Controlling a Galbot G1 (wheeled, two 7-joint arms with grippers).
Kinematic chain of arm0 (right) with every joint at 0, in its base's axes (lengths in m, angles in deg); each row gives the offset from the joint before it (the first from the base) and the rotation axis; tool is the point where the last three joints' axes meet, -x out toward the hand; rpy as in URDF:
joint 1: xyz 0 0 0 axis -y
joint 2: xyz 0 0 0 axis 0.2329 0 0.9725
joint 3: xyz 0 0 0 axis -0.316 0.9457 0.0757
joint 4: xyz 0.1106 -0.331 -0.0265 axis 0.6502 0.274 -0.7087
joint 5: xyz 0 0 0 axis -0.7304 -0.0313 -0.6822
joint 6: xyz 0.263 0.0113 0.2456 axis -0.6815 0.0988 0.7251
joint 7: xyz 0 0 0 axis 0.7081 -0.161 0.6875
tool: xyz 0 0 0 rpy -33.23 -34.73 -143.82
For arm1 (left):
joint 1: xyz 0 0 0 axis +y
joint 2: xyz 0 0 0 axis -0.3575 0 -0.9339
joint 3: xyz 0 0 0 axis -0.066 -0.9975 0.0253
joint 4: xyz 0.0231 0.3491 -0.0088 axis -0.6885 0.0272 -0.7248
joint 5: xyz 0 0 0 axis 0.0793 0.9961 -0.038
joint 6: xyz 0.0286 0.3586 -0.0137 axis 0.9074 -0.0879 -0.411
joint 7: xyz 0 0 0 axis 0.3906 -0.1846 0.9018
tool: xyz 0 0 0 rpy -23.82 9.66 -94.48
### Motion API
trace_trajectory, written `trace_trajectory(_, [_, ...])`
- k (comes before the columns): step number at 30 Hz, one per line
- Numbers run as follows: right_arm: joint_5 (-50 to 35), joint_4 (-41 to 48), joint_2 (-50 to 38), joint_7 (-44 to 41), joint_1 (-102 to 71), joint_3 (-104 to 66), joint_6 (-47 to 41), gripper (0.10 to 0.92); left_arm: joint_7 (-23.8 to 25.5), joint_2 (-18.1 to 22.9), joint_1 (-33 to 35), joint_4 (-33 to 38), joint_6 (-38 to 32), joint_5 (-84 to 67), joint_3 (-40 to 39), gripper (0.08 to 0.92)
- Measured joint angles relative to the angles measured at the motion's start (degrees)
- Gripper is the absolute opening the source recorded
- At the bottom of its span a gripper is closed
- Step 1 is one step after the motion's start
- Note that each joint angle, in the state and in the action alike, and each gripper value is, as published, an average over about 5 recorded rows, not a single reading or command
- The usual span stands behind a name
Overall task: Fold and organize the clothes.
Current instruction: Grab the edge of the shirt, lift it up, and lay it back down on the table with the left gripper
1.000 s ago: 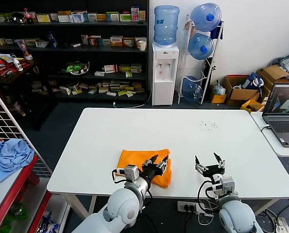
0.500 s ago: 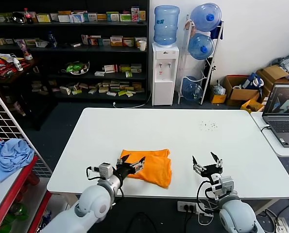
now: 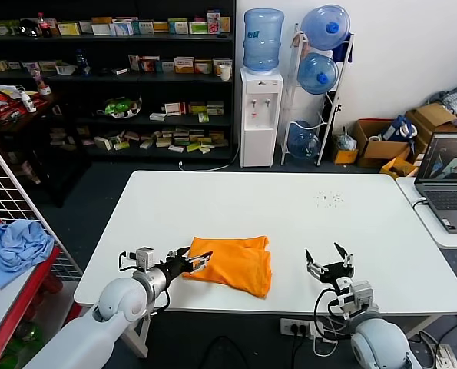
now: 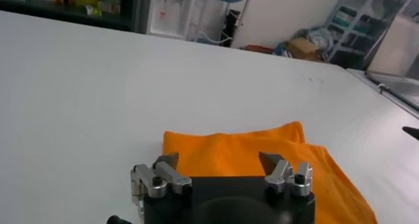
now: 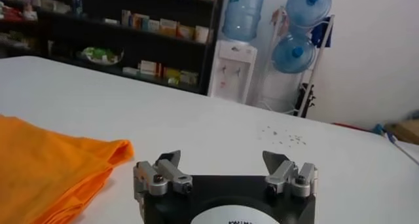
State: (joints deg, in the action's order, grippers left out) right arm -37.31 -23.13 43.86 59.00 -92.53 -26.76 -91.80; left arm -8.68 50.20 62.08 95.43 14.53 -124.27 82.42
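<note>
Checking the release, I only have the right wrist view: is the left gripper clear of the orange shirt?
Observer: Left gripper is open at the folded orange T-shirt's left edge, holding nothing.
Operator: Is the shirt near the table edge?
Observer: It lies on the white table toward the near edge, fully on the surface.
Operator: Where's the right gripper relative to it?
Observer: Right gripper is open, to the shirt's right, apart from it.

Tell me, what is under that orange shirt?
The folded shirt lies flat on the white table. Only tabletop shows around it; anything beneath is covered by the fabric.
</note>
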Motion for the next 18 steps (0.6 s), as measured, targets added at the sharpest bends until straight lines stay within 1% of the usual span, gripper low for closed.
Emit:
trace_trajectory(8, [-0.3, 0.0, -0.5, -0.2, -0.4, -0.6, 0.0, 0.823, 4.2, 0.6, -2.2, -5.9, 0.6, 1.6, 0.2, 0.823])
trace_trajectory(18, [-0.3, -0.2, -0.1, -0.2, 0.0, -0.3, -0.2, 0.823, 6.2, 0.9, -2.9, -8.8, 1.4, 3.1, 0.4, 0.822])
